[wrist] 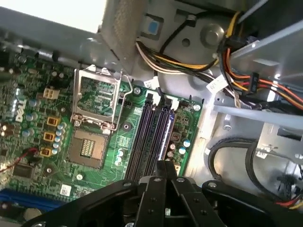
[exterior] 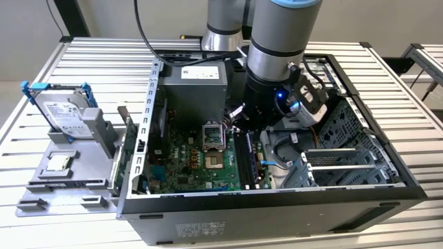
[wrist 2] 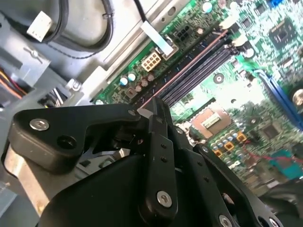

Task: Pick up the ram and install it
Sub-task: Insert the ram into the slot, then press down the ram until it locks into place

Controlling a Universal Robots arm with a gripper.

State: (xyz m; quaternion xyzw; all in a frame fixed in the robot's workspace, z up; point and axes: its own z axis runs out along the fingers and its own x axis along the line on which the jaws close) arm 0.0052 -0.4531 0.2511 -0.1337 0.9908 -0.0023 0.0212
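The ram (wrist: 166,132) appears as a thin dark bluish strip standing in the memory slot closest to the drive cage, in the open computer case. It also shows as a thin edge along the slots (wrist 2: 189,64) and as a dark strip on the motherboard (exterior: 248,155). My gripper (wrist: 165,164) hangs just over one end of that strip with its black fingers pressed together. The same closed tip (wrist 2: 152,108) shows in the second wrist view. In the exterior view the gripper (exterior: 239,118) is low inside the case, beside the processor socket (exterior: 213,136). I cannot tell whether it touches the ram.
A silver hard drive (exterior: 62,111) in a blue bracket stands on a grey fixture (exterior: 69,171) at the exterior view's left, with a green card (exterior: 128,150) upright beside the case wall. The power supply (exterior: 197,85), drive cage (exterior: 346,155) and loose cables (wrist: 246,80) crowd the case.
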